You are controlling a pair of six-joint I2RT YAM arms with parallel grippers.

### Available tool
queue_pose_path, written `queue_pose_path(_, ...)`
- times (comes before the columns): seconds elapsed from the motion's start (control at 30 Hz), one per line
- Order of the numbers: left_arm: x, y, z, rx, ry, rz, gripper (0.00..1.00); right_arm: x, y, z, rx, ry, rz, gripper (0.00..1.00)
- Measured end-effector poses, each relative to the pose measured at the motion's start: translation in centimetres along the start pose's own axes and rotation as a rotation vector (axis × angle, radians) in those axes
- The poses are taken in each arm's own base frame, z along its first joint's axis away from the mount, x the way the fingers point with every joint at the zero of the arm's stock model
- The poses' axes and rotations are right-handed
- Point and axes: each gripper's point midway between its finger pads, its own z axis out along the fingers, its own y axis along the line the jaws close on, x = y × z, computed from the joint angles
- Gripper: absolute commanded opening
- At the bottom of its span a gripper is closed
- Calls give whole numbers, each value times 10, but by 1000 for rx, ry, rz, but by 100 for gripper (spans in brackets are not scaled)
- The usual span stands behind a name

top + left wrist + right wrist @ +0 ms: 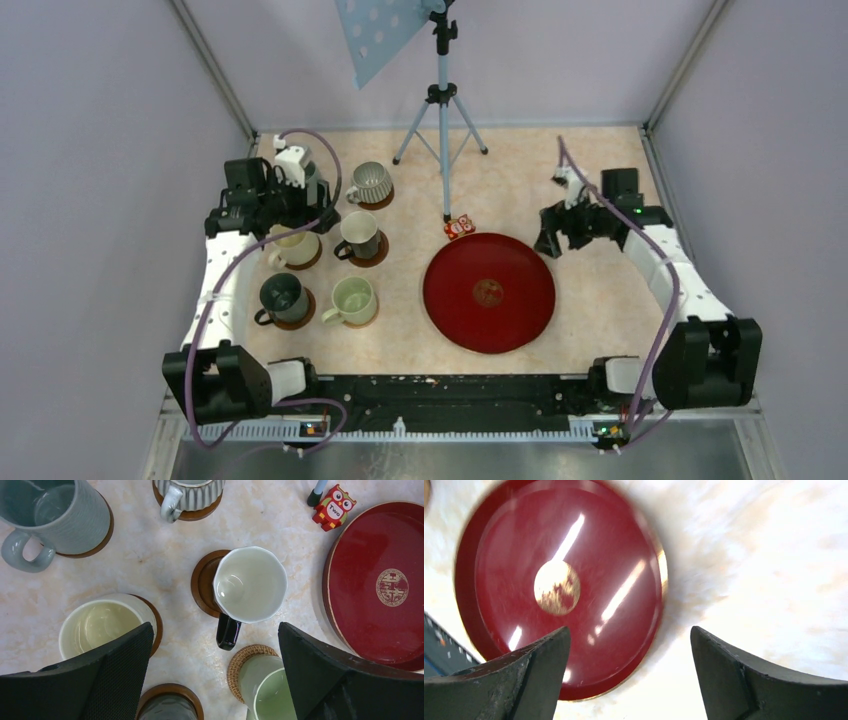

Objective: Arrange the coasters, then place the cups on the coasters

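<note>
The left arm reaches forward along the left side of the tabletop point(590, 180), with the left claw point(215, 626) aimed down at a slant, jaws wide apart and empty above the cups point(250, 582). The right arm stretches forward too, and the right claw point(630, 630) is likewise wide and empty over the edge of the single red tray point(499, 545). Six cups stand grouped at left, each on one of the six coasters point(201, 582), and one small owl block point(334, 507) sits just beyond the tray.
</note>
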Motion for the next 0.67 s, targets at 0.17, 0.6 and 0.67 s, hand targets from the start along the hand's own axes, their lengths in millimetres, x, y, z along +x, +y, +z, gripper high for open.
queue_pose_path(0.17, -14, 8, -9, -25, -33, -4, 99, -65, -53, -66, 144, -289, 80, 88)
queue_pose_path(0.6, -18, 71, -19, -149, -62, -97, 99, -61, -95, -88, 235, -392, 199, 88)
queue_pose_path(0.67, -15, 77, -17, -156, -53, -107, 99, -56, -95, -85, 232, -384, 213, 88)
